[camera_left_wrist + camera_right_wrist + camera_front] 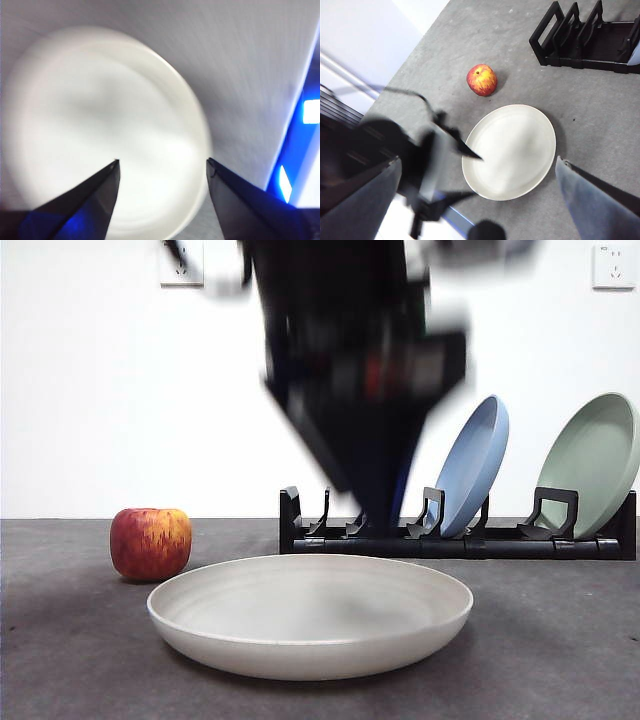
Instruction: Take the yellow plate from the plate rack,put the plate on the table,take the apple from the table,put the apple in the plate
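Observation:
The yellow plate (310, 615) lies flat on the table (560, 640), in front of the plate rack (460, 543). The plate fills the left wrist view (90, 125). My left gripper (162, 161) is open and empty just above the plate, apart from it. In the front view it is the blurred dark arm whose tip (378, 515) hangs over the plate's far rim. The apple (151, 542) stands on the table to the left of the plate. My right gripper (476, 160) is open and empty high above, looking down on the plate (512, 150), the apple (481, 79) and the rack (580, 40).
A blue plate (472, 465) and a pale green plate (592, 460) lean upright in the rack's right slots. The table's edge and a white wall (365, 45) lie beyond the apple in the right wrist view.

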Action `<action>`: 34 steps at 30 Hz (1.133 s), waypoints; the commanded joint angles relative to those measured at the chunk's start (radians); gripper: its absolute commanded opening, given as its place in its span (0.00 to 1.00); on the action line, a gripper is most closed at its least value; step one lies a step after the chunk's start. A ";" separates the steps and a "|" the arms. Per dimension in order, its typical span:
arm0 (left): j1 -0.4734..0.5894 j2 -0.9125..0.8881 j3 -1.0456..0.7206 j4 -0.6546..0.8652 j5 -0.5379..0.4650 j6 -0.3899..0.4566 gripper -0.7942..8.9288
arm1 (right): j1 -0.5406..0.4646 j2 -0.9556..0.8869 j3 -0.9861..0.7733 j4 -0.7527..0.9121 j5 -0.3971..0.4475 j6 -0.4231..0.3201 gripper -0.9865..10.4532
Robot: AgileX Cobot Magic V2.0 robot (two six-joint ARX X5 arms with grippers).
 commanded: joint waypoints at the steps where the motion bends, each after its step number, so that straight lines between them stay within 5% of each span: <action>1: 0.031 -0.113 0.021 -0.001 -0.002 -0.064 0.38 | 0.001 0.000 0.005 0.001 -0.006 -0.011 0.61; 15: 0.214 -0.682 0.024 -0.102 -0.002 -0.261 0.35 | 0.036 0.021 0.005 0.029 -0.030 -0.006 0.61; 19: 0.221 -0.778 0.024 -0.175 -0.002 -0.321 0.06 | 0.084 0.056 0.005 0.031 -0.051 -0.007 0.61; 24: 0.220 -0.830 0.024 -0.260 -0.003 -0.388 0.08 | 0.184 0.101 0.005 0.039 -0.045 -0.008 0.61; 29: 0.220 -0.840 0.024 -0.271 -0.002 -0.419 0.08 | 0.308 0.167 0.005 0.143 0.019 0.017 0.61; 34: 0.219 -0.840 0.024 -0.272 -0.002 -0.437 0.08 | 0.463 0.258 0.010 0.359 0.197 0.129 0.61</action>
